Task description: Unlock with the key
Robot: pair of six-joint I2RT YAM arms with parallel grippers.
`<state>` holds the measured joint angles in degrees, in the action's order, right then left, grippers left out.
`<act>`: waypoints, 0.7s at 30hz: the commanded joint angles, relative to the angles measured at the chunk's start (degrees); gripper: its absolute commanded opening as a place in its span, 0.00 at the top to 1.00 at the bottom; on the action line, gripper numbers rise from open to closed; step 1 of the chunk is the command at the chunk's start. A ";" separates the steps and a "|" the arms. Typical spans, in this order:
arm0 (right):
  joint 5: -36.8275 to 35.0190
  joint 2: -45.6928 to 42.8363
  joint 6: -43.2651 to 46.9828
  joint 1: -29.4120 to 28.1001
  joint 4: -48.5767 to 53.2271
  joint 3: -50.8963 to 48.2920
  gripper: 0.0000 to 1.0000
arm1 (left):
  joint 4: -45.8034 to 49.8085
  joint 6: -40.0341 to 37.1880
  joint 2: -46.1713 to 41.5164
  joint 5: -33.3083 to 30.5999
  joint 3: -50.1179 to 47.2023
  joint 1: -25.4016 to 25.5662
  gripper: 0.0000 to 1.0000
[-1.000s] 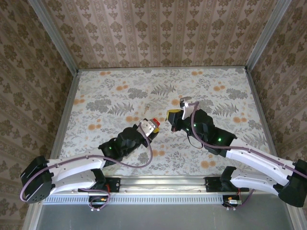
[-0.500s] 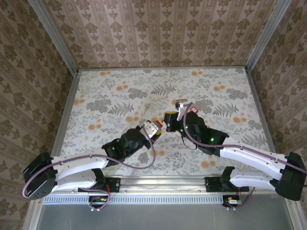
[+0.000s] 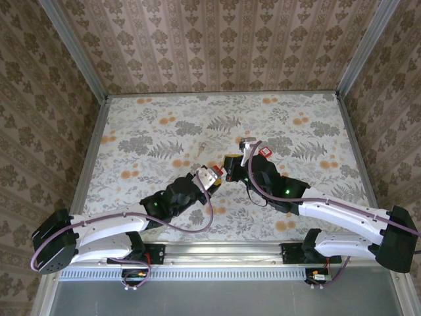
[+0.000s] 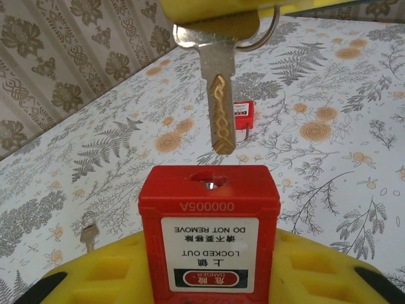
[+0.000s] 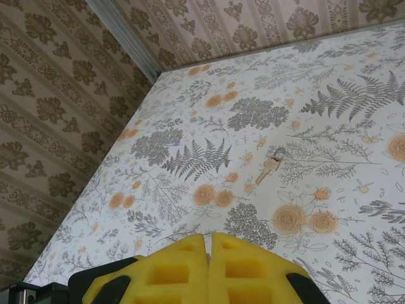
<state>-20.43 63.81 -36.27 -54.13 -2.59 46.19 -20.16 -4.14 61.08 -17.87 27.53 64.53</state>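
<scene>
My left gripper (image 3: pixel 209 176) is shut on a red padlock (image 4: pixel 209 234) with a white "LOCKED OUT" label. Its keyhole (image 4: pixel 214 183) is visible to the wrist camera. A silver key (image 4: pixel 219 95) hangs blade-first just above that keyhole, its tip a short gap from it and slightly right of centre. The key's head is pinched in the yellow pads (image 4: pixel 215 9) of my right gripper (image 3: pixel 230 164), which is shut on it. In the right wrist view the closed pads (image 5: pixel 190 269) hide the key. In the top view the two grippers nearly meet at mid-table.
A second, small red padlock (image 4: pixel 242 114) lies on the floral table (image 3: pixel 158 125), also visible beside the right arm (image 3: pixel 266 151). A spare key on a ring (image 5: pixel 270 166) lies flat further out (image 3: pixel 204 147). Patterned walls enclose the table.
My right gripper has moved left with the key, closing the gap to the padlock. My left gripper has barely moved.
</scene>
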 commanded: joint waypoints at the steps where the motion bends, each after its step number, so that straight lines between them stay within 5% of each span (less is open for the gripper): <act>1: -1.65 0.17 -0.82 -0.52 -1.03 1.22 1.00 | -1.29 -0.43 0.00 -0.76 2.26 0.51 0.68; 21: 0.47 1.67 -2.31 -0.67 -2.25 0.59 0.99 | 0.29 -0.76 0.44 -1.28 3.40 0.79 0.69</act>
<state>-20.56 65.04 -37.76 -54.33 -3.68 46.19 -18.85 -4.16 61.56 -18.02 28.58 64.86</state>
